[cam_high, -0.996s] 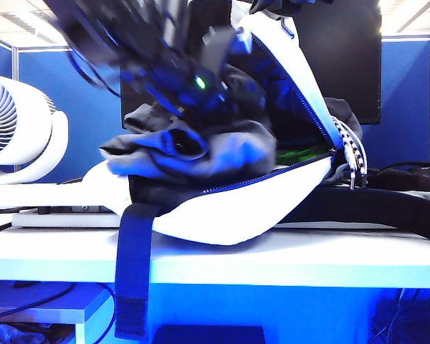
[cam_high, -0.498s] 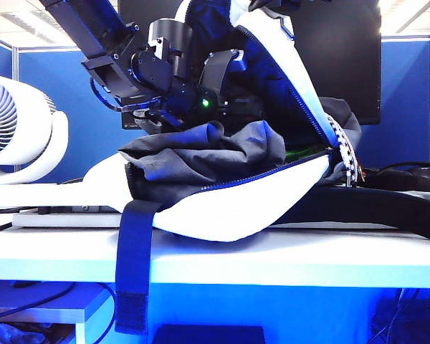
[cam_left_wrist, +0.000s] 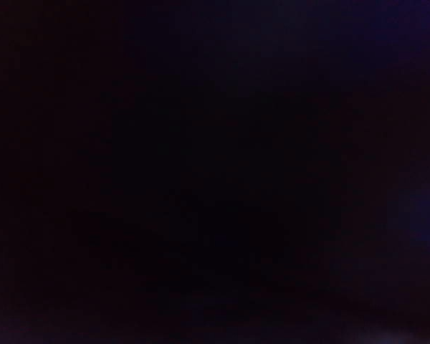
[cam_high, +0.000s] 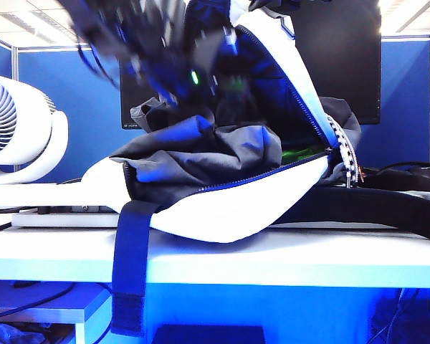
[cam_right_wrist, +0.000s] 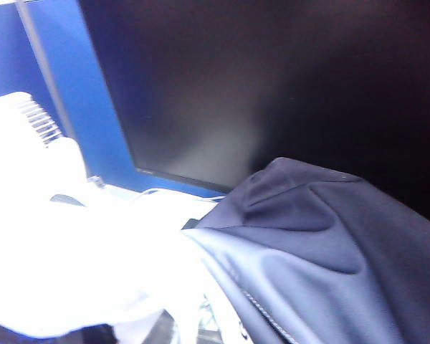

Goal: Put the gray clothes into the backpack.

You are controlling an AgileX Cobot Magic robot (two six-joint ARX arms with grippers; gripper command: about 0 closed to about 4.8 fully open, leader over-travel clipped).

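Note:
The white backpack (cam_high: pixel 222 208) lies on the table with its blue-zippered mouth wide open. Its flap stands raised to the top of the exterior view. The gray clothes (cam_high: pixel 201 150) sit bunched in the opening, with folds rising over the near rim. My left gripper (cam_high: pixel 183 68) hovers just above them as a motion blur, and its wrist view is fully dark. My right gripper (cam_right_wrist: pixel 186 330) is shut on the flap's white fabric (cam_right_wrist: pixel 93 258) beside the backpack's gray panel (cam_right_wrist: pixel 330 251). In the exterior view only a dark part of it shows at the flap's top.
A white fan (cam_high: pixel 14 129) stands at the left. A black monitor (cam_high: pixel 344 57) stands behind the backpack, and a black bag (cam_high: pixel 387 204) lies at the right. The backpack's dark blue strap (cam_high: pixel 132 265) hangs over the table's front edge (cam_high: pixel 287 269).
My left gripper, down on the clothes a second ago, has let go and lifted a little. The clothes have puffed up slightly in the opening. The right arm and flap have stayed still.

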